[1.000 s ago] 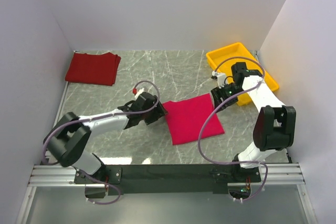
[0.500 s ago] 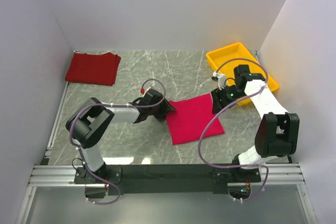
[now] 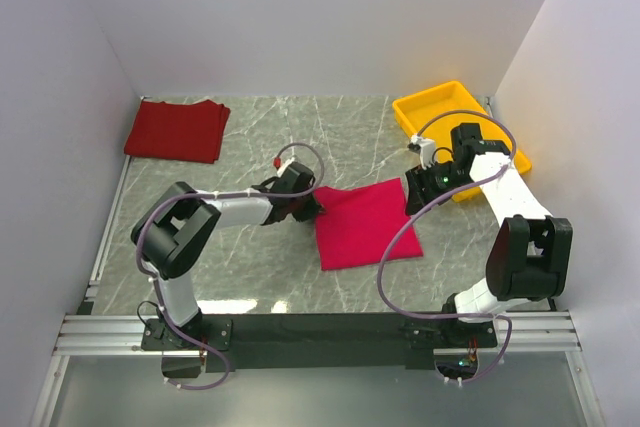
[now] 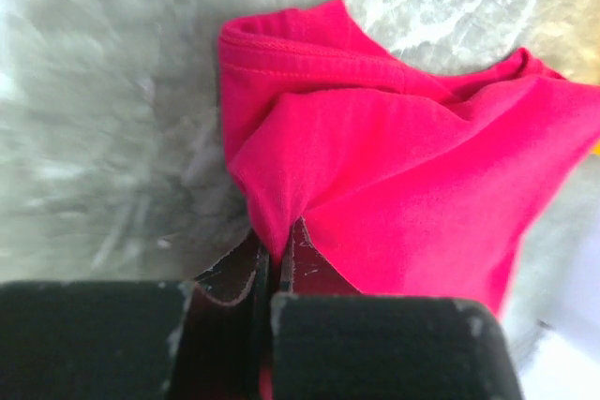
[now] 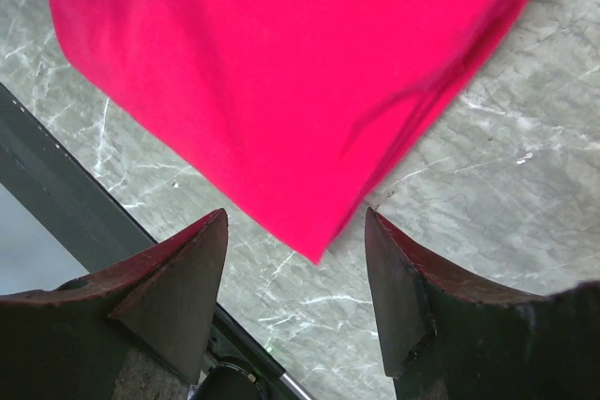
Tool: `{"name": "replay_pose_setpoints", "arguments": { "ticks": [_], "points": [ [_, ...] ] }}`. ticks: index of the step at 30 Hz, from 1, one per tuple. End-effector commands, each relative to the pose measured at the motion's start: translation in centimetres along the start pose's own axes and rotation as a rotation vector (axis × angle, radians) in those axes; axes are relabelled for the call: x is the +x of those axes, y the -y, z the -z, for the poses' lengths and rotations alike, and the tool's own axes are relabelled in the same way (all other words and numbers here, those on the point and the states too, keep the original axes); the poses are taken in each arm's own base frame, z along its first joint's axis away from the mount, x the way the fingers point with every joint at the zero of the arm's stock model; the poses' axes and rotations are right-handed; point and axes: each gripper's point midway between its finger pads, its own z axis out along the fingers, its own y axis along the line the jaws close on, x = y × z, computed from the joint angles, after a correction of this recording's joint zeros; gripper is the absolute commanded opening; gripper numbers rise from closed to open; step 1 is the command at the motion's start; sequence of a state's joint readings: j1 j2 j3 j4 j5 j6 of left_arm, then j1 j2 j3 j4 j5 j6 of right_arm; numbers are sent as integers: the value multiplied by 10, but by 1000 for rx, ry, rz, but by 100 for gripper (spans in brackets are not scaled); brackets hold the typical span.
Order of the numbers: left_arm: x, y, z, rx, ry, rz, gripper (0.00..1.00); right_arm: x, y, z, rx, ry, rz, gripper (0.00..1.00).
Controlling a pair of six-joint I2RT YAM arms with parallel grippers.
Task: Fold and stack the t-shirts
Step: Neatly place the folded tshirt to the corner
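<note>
I'm driving this from afar in what looks like a robotics lab test cell. Plain white panels box in a marble-patterned tabletop. The left arm and right arm are bolted to an aluminium extrusion rail along the bottom edge.

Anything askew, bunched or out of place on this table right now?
Only the crimson t-shirt: it lies skewed to the table edges, and one corner is bunched where the left gripper pinches it. The maroon t-shirt sits neatly folded, far left.
</note>
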State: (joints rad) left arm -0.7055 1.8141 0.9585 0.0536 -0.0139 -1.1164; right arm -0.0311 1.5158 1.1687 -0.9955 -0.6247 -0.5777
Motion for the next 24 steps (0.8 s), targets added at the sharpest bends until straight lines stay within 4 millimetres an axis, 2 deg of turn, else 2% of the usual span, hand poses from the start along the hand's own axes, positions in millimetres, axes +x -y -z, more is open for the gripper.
{"name": "replay_pose_setpoints", "arguments": {
  "ticks": [1, 4, 9, 13, 17, 21, 24],
  "points": [
    [-42, 11, 28, -57, 151, -164, 1, -8, -3, 7, 6, 51, 19, 67],
    [-51, 10, 40, -94, 175, -222, 1, -8, -2, 6, 5, 49, 14, 67],
    [-47, -1, 44, -117, 155, -251, 1, -11, -2, 5, -2, 56, 11, 67],
    [-53, -10, 50, -128, 185, -240, 1, -9, -2, 4, -3, 52, 12, 67],
    [-55, -22, 45, -133, 155, -236, 1, -7, -2, 3, -6, 49, 9, 67],
    [-58, -42, 36, -216, 133, -231, 1, -9, -3, 3, -11, 54, 8, 67],
    [-68, -53, 36, -257, 163, -255, 1, -10, -2, 3, -7, 56, 13, 67]
  ]
}}
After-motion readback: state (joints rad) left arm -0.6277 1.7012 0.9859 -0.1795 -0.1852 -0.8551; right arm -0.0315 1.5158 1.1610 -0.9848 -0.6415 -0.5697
